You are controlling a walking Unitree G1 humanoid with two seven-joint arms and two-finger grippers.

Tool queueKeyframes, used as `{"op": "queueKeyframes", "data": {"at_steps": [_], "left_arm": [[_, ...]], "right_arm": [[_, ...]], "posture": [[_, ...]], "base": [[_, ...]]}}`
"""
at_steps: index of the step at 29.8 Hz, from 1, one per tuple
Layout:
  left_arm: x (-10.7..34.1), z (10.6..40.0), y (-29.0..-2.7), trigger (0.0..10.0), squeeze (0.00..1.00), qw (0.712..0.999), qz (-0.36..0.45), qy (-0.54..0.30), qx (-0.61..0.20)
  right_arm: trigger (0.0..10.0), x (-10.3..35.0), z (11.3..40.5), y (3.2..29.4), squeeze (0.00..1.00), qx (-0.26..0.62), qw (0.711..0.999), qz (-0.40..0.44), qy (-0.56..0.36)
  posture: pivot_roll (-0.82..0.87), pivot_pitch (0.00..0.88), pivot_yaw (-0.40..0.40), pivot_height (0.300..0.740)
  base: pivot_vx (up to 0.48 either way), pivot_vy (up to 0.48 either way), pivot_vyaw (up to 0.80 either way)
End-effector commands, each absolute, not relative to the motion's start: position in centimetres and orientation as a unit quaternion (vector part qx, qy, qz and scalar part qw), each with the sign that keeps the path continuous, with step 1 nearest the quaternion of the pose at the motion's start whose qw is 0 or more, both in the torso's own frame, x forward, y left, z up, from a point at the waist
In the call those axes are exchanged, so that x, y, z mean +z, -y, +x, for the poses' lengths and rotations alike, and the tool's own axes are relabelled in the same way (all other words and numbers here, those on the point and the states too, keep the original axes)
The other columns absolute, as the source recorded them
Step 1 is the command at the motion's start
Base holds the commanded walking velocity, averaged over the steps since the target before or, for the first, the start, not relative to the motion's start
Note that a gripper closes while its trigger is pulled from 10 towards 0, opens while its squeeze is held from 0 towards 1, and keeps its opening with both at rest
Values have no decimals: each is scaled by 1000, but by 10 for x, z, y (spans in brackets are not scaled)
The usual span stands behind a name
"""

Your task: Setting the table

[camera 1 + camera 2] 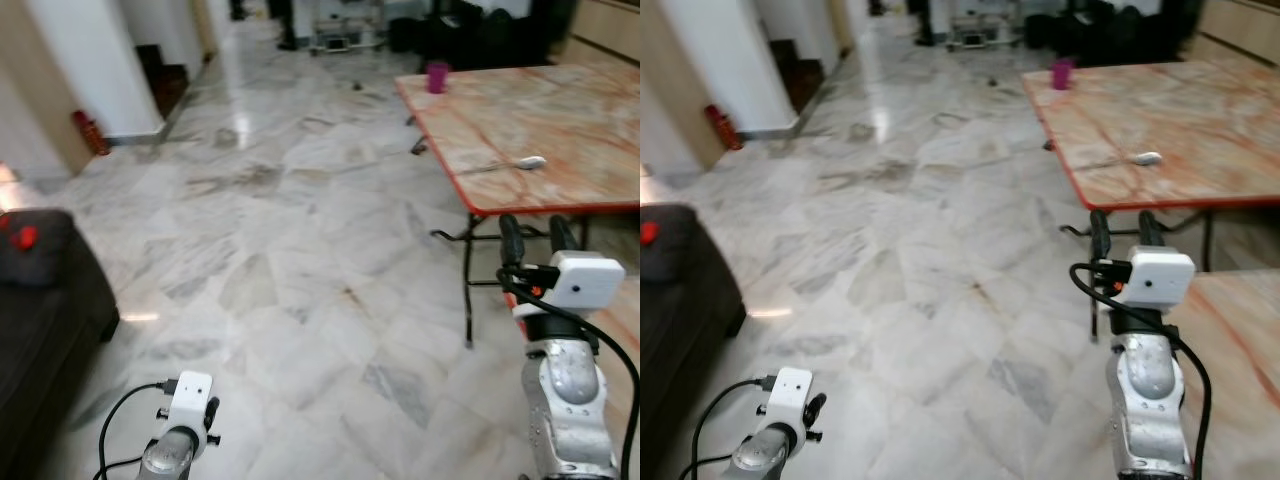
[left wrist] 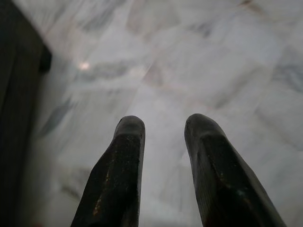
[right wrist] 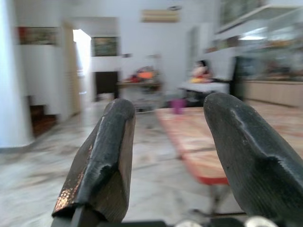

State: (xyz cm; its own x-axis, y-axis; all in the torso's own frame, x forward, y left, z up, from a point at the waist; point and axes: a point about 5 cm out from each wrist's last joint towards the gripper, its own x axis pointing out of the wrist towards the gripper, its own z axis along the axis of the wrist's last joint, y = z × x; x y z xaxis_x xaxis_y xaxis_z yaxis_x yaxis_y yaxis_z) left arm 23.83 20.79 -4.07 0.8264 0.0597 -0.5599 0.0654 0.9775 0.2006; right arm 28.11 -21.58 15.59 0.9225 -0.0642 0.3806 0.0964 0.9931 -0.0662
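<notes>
Out on the marble floor (image 1: pixel 300 230), facing a folding table (image 1: pixel 560 120) with an orange-veined top and a red edge, off to the right and ahead. On that top, a spoon (image 1: pixel 520 163) lying flat near the nearer edge, pale bowl to the right, thin handle trailing left. Far back, at the table's left corner, a magenta cup (image 1: pixel 438 76) standing upright, well apart from the spoon. Below the near edge, black table legs (image 1: pixel 467 290) down to the floor.

Right gripper (image 1: pixel 538 240) raised in front of the table's near edge, fingers (image 3: pixel 106 156) pointing up and forward, spread apart with nothing between them. Through the gap in the right wrist view, the cup (image 3: pixel 178 105) small and blurred at the far end of the tabletop, room beyond it soft and out of focus. No contact with the table, gripper just short of its edge.

Left gripper (image 2: pixel 163 137) low at the robot's left side, aimed down at bare floor, fingers (image 2: pixel 120 175) parted and empty. Beside it, a dark sofa (image 1: pixel 40 310) at the left edge, a small red thing (image 1: pixel 22 237) resting on top of it. Further back on the left, a white pillar (image 1: pixel 90 60) with a red extinguisher (image 1: pixel 88 132) at its foot
</notes>
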Motion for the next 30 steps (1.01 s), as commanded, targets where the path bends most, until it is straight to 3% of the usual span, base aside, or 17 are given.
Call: {"op": "queueKeyframes", "data": {"at_steps": [1, 6, 21, 30], "left_arm": [[-42, 237, -210, 10000, 0, 948, 104, -301, -1], [-42, 237, -209, 10000, 0, 949, 99, -299, -1], [-46, 231, -210, 10000, 0, 944, 99, -314, 0], [-46, 232, -211, 10000, 0, 943, 100, -316, 2]], "right_arm": [[10000, 157, 281, 214, 0, -37, 979, -31, 196], [10000, 155, 281, 217, 0, -37, 981, -30, 191], [10000, 155, 281, 214, 0, -22, 980, -47, 193], [10000, 153, 281, 212, 0, -17, 981, -50, 188]], "posture": [[-28, 0, 53, 740], [-26, 0, 52, 740], [-27, 0, 52, 740], [-25, 0, 50, 740]], "base": [[0, 0, 0], [105, 0, 0], [337, 0, 0], [338, 0, 783]]}}
